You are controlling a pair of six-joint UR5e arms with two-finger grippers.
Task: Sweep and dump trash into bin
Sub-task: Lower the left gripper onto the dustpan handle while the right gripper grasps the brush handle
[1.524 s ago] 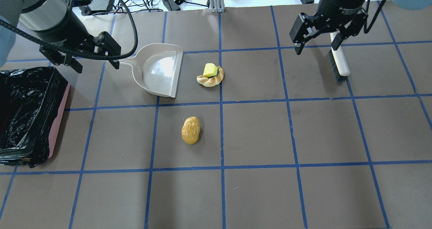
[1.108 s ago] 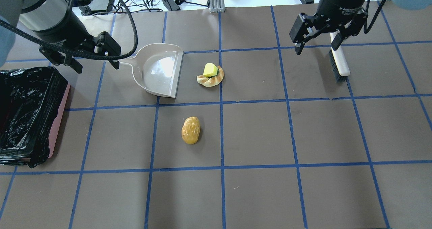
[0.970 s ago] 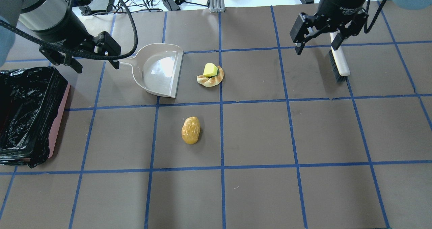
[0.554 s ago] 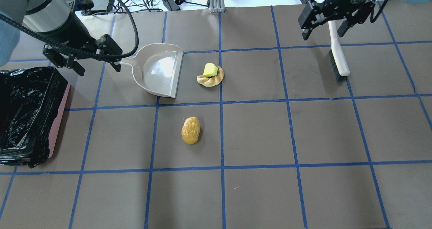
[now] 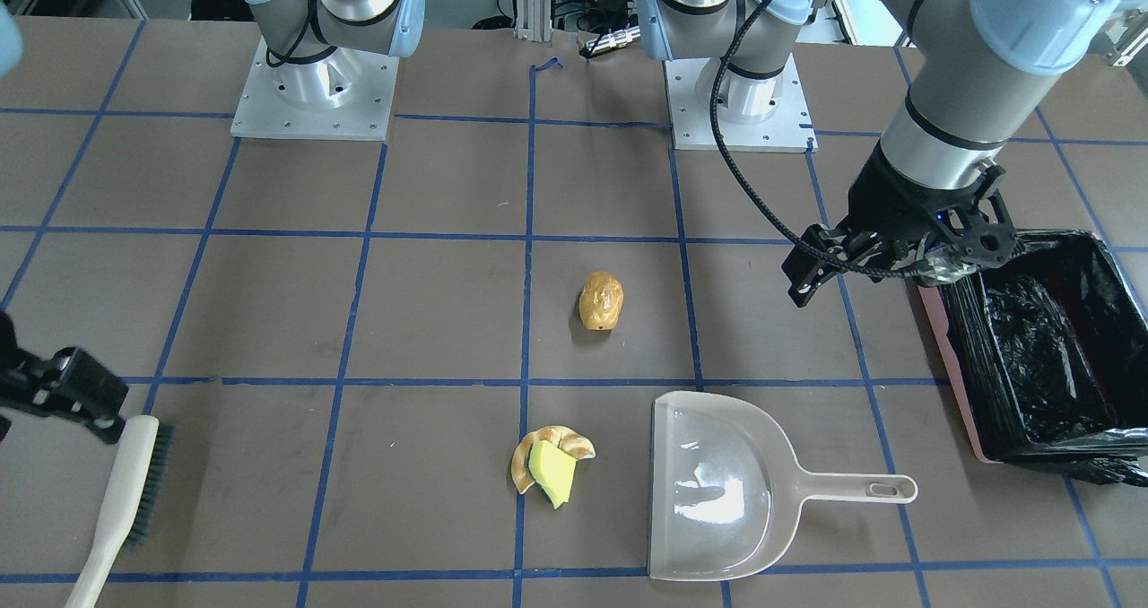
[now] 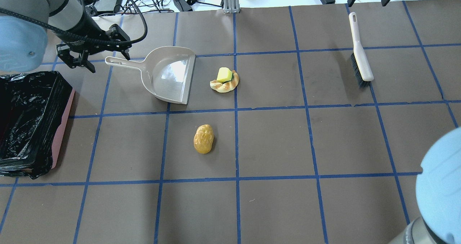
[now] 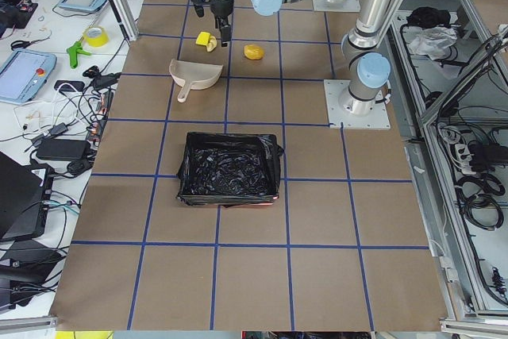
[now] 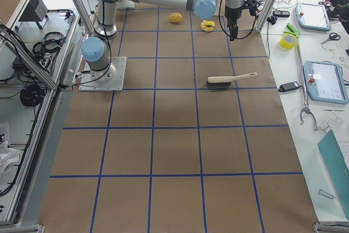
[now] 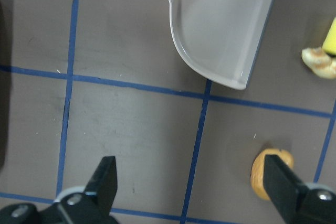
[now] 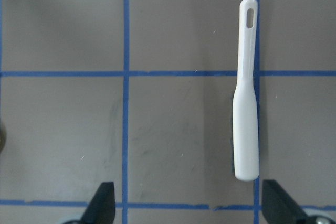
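Bin (image 6: 62,130): pink, lined with a crinkled black bag, at the table's left edge in the overhead view. No trash shows inside it.
Left gripper (image 9: 190,167): jaws spread wide, with nothing between them. It hovers above the table (image 6: 273,143) between the bin and the dustpan's handle, touching neither.
Dustpan (image 6: 169,75): beige, flat on the table. Its handle points toward the bin side and its open mouth faces the croissant. Nothing lies in the pan.
Potato lump (image 6: 203,139): glossy golden-brown, alone on the brown surface. It is nearer the robot than the dustpan's mouth and apart from the other two pieces.
Croissant (image 6: 225,85): tan and curled, just beside the dustpan's mouth and lying against a blue tape line.
Wedge (image 6: 224,75): yellow-green, resting on top of the croissant.
Brush (image 6: 360,53): cream handle with dark bristles, lying flat, well to the right of the trash. Its handle end points toward the far edge.
Right gripper (image 10: 189,200): jaws wide apart and empty. It is raised over the far edge above the brush's handle end, and its wrist view shows the handle lying free on the table below.
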